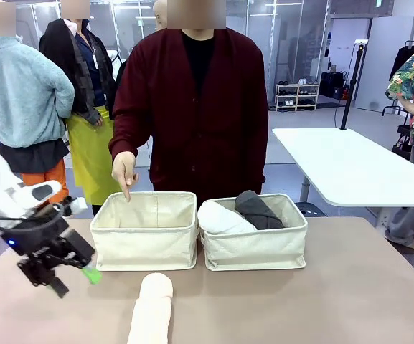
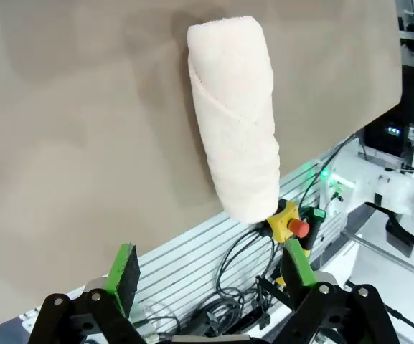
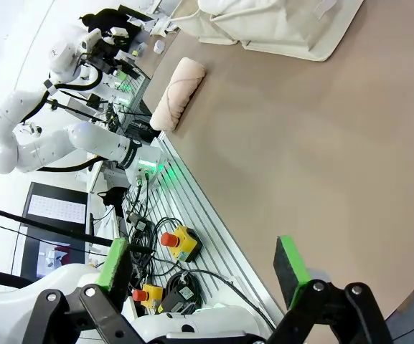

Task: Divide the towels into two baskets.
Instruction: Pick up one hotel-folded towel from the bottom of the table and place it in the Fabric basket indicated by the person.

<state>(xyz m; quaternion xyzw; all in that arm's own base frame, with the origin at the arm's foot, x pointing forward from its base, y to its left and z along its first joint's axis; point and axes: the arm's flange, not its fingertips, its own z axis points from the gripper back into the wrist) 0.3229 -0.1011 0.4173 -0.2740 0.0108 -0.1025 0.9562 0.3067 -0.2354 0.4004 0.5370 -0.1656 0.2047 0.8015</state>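
A pale cream rolled towel (image 1: 151, 308) lies lengthwise on the table near its front edge, in front of the left basket (image 1: 143, 233), whose inside shows nothing. The right basket (image 1: 255, 240) holds a white towel (image 1: 219, 217) and a dark grey towel (image 1: 258, 209). My left gripper (image 1: 76, 282) hangs open above the table's left side, to the left of the cream towel. In the left wrist view that towel (image 2: 235, 115) lies beyond the open left gripper (image 2: 210, 269), apart from the fingers. My right gripper (image 3: 201, 264) is open and holds nothing, far from the towel (image 3: 178, 93) and a basket (image 3: 278, 25).
A person in a dark red cardigan stands behind the baskets, with one hand (image 1: 125, 175) pointing a finger down over the left basket's back rim. The tan table (image 1: 350, 287) has bare room right of the towel. A white table (image 1: 350, 165) stands farther back.
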